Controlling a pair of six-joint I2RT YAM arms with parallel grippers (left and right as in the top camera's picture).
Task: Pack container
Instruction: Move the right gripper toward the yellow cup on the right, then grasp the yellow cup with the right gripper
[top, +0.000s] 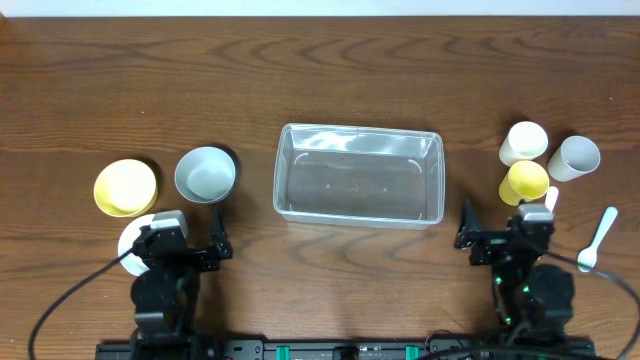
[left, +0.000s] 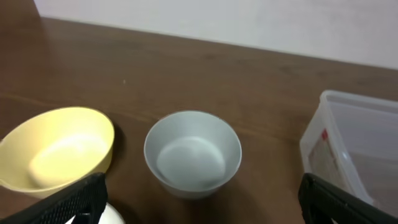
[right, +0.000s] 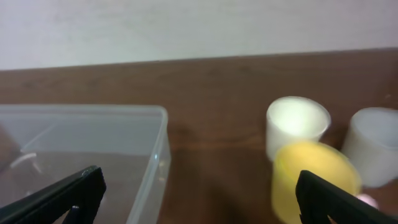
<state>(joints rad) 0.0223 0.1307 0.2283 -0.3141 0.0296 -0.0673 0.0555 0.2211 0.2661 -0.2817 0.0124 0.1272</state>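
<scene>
The clear plastic container (top: 360, 175) sits empty at the table's middle; it also shows in the left wrist view (left: 357, 149) and the right wrist view (right: 87, 149). A grey bowl (top: 205, 173) (left: 193, 152) and a yellow bowl (top: 125, 187) (left: 56, 152) lie to its left. A yellow cup (top: 525, 181) (right: 314, 177) and two white cups (top: 524, 141) (top: 574, 157) stand to its right. My left gripper (top: 195, 240) (left: 202, 205) is open and empty, near the grey bowl. My right gripper (top: 505, 235) (right: 199, 196) is open and empty, between container and yellow cup.
A white plate (top: 133, 240) lies partly under the left arm. A white spoon (top: 598, 240) lies at the right edge, and a pale object (top: 551, 197) sits by the yellow cup. Bare wooden table stretches behind the container.
</scene>
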